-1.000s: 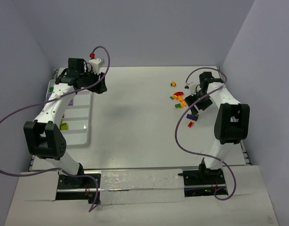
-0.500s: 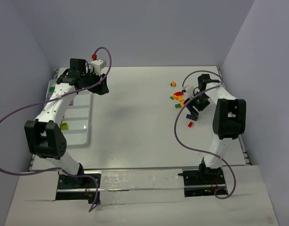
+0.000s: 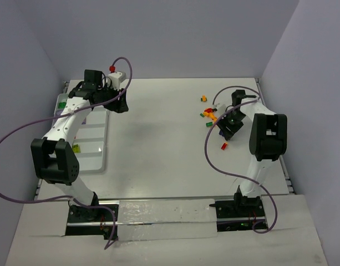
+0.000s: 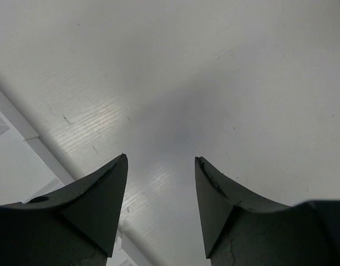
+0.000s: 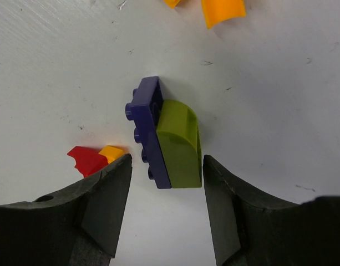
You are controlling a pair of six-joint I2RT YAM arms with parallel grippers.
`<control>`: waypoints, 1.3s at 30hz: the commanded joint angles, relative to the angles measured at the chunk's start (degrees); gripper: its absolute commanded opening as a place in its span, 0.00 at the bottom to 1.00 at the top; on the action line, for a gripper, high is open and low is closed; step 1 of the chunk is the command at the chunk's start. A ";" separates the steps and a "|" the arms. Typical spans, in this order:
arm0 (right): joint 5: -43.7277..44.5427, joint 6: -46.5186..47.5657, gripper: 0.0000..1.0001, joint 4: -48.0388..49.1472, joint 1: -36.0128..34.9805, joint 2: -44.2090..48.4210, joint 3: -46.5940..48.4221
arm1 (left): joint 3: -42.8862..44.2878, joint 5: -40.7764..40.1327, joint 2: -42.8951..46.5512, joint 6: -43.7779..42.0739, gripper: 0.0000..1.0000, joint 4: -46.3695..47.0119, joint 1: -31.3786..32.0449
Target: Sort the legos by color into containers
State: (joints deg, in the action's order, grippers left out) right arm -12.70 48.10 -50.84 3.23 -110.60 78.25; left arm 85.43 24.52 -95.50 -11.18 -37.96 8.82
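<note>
The legos lie in a loose cluster at the right of the table: an orange one (image 3: 203,98), red and green ones (image 3: 208,112), a red one (image 3: 224,146). My right gripper (image 3: 225,126) is open and low over them. In the right wrist view a purple brick (image 5: 143,127) stuck to a lime green brick (image 5: 179,143) lies just ahead of and partly between the open fingers (image 5: 165,180); a red and orange piece (image 5: 92,158) touches the left fingertip. The white tray (image 3: 97,160) is at the left. My left gripper (image 3: 120,103) is open and empty over bare table beside it (image 4: 160,166).
The tray holds a lime green brick (image 3: 76,147) and a green one (image 3: 61,104). Its rim shows in the left wrist view (image 4: 25,136). Two orange pieces (image 5: 222,11) lie beyond the purple brick. Purple cables loop from both arms. Walls close the left, back and right.
My right gripper has come down and turned, settling over the purple and lime green bricks. My left gripper has shifted only slightly.
</note>
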 commanded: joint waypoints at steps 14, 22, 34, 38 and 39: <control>-2.71 -1.14 0.30 0.79 0.73 0.63 -0.41 | 2.10 1.26 0.10 0.56 0.61 0.40 0.23; -14.29 -6.45 0.16 -2.76 -1.02 9.69 6.79 | -1.06 18.67 2.53 14.65 0.73 7.86 -1.70; -17.42 -27.25 0.00 6.96 -25.49 19.63 11.87 | -9.65 29.73 1.68 55.64 0.99 37.42 2.85; -13.65 -32.82 0.00 11.13 -31.15 19.23 13.39 | -7.69 26.28 0.58 54.91 0.99 35.91 6.66; -12.56 -33.56 0.00 11.46 -32.05 18.97 13.77 | -7.91 26.11 0.45 55.30 0.99 36.38 7.14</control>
State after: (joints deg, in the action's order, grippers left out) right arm -28.98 22.24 -44.87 -25.62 -91.70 88.95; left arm 75.06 51.19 -95.39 39.36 -7.22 13.04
